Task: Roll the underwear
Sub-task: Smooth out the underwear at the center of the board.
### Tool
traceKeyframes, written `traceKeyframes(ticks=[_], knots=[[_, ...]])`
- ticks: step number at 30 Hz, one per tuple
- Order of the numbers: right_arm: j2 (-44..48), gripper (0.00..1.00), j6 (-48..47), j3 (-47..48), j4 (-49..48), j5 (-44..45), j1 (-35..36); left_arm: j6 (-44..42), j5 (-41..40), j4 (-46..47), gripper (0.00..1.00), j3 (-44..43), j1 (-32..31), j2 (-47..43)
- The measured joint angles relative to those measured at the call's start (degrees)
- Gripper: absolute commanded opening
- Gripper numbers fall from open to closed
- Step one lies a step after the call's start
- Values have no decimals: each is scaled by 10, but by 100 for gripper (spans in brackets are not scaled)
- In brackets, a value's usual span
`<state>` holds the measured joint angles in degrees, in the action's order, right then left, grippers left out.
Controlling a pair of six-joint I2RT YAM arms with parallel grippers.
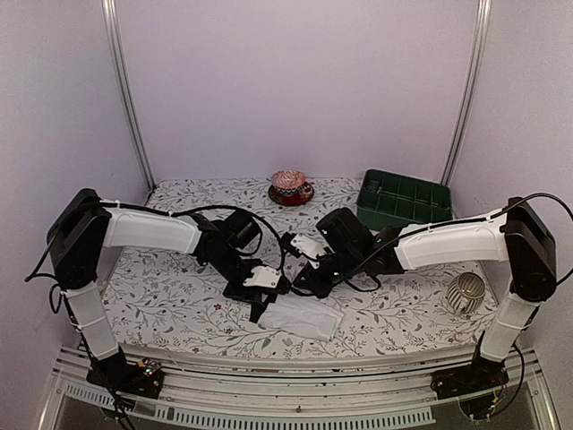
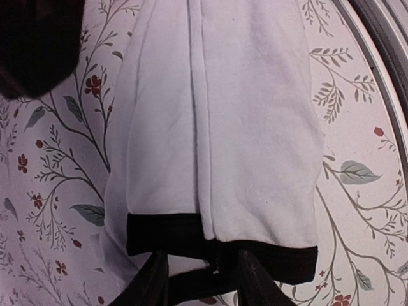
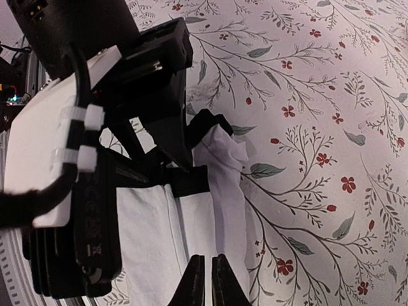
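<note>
The white underwear (image 1: 306, 317) lies folded into a long strip near the table's front edge, its black waistband (image 2: 191, 233) at the end closest to my left gripper (image 2: 203, 271). That gripper's jaws are partly open at the waistband, and black cloth shows between its fingers (image 2: 152, 280). The right wrist view shows the same gripper, with a white fold (image 3: 223, 159) bunched up beside it. My right gripper (image 3: 207, 260) is shut, its tips well above the white cloth (image 3: 146, 236), and nothing shows between them. Both grippers meet over the strip's left end (image 1: 273, 305).
A reddish cup on a saucer (image 1: 290, 187) stands at the back centre. A green compartment tray (image 1: 405, 200) sits at the back right, and a white ribbed object (image 1: 466, 294) lies at the right. A floral cloth (image 1: 170, 296) covers the table.
</note>
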<state>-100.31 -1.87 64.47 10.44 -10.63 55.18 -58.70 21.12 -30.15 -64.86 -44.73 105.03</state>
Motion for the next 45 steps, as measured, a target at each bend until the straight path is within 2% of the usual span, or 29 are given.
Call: traceKeyframes(ticks=[4,6,11,15,21,39,42,45], knots=[[-20,4,20,-3,-31,-34,-10,0,10,2,54,0,1,-1],[-27,4,31,-9,-44,-46,-14,2,12,11,55,4,2,-6],[-29,5,61,-40,-88,-80,-27,5,31,30,47,25,10,-48],[-31,5,81,-56,-109,-119,-39,0,42,19,37,21,12,-45],[-58,4,101,-52,-138,-160,-44,-2,52,-12,36,-2,12,2],[-116,3,137,-52,-170,-199,-62,-2,45,-24,33,-10,11,33],[-116,3,139,-52,-172,-199,-65,0,44,-24,22,-16,11,42],[-118,3,140,-52,-173,-199,-67,4,42,-27,5,-20,11,48]])
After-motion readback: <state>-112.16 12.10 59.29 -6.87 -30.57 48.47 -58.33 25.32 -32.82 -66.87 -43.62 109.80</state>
